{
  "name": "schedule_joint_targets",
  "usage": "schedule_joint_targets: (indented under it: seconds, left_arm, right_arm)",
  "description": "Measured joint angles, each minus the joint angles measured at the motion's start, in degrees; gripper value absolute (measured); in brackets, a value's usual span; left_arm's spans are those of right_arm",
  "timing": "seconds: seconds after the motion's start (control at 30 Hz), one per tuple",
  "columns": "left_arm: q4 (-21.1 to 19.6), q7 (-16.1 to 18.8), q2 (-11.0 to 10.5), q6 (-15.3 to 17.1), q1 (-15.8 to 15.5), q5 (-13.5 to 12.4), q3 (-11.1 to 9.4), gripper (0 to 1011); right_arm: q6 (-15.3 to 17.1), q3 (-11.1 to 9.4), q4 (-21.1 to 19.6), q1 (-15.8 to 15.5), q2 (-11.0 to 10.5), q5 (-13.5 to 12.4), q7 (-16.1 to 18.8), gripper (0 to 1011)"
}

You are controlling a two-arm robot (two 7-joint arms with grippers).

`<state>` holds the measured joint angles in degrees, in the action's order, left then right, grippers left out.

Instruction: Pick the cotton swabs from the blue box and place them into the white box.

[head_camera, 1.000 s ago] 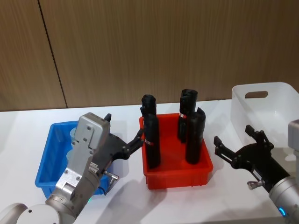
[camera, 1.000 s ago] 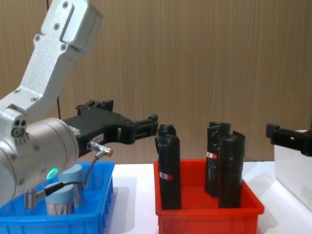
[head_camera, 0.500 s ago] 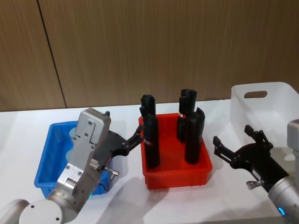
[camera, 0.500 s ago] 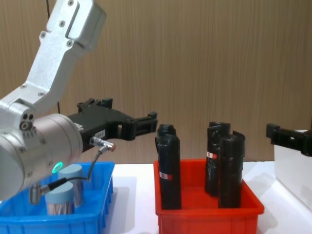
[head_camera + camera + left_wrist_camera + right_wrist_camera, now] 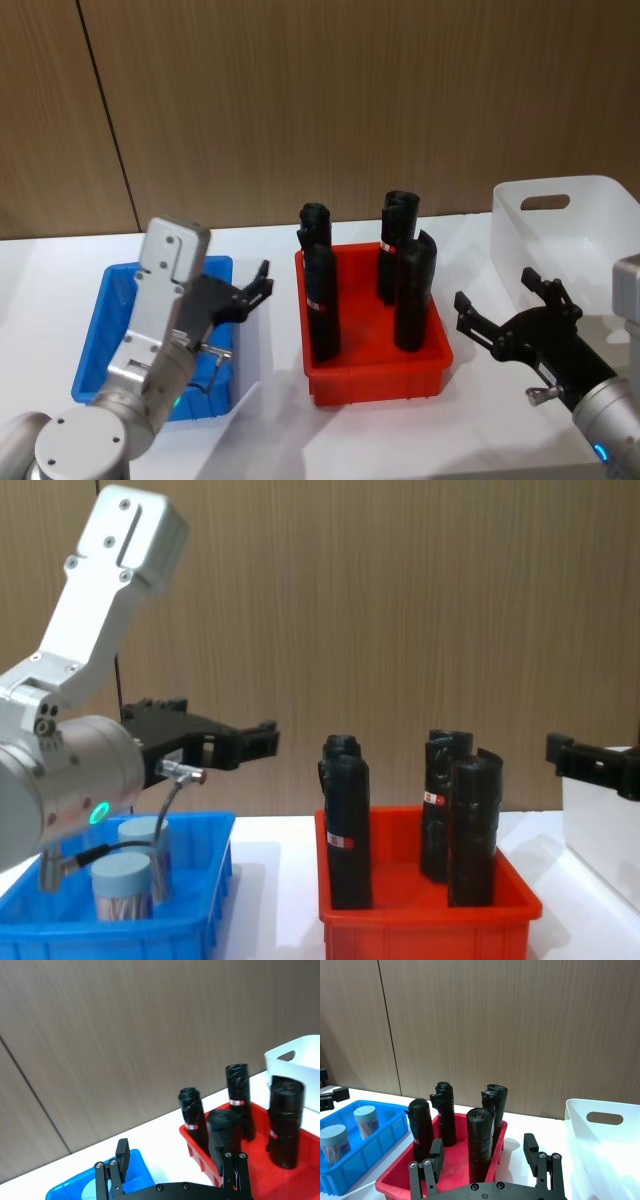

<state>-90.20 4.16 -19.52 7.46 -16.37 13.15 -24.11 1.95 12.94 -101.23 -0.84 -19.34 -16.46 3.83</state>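
Grey-blue-lidded clear tubs of cotton swabs (image 5: 332, 1142) sat in the shallow blue plastic box (image 5: 93, 340) below the open, empty left claw (image 5: 256, 284), while the open right claw (image 5: 495, 292) hung beside the seemingly empty white plastic box (image 5: 570, 235), so no transfer looked done.

Bright, even light from overhead fills the room; soft shadows pool on the white table (image 5: 50, 270) beside the red bin (image 5: 380, 378).

Smooth plastic forms the blue box (image 5: 92, 345), red bin (image 5: 380, 384) and white box (image 5: 600, 215); 4 black rolls (image 5: 414, 295) look crinkled.
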Motion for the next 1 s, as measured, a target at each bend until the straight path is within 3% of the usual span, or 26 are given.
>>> schedule_joint_targets:
  seconds: [0.27, 1.0]
  left_arm:
    - [3.1, -0.2, 0.2, 1.9, -1.6, 3.0, 1.8, 1003]
    - [13.9, -6.8, 0.5, 4.2, -5.7, 11.9, 5.8, 1003]
  right_arm:
    - [0.0, 0.0, 0.0, 0.0, 0.0, 0.0, 0.0, 1001]
    - [0.0, 0.0, 0.0, 0.0, 0.0, 0.0, 0.0, 1001]
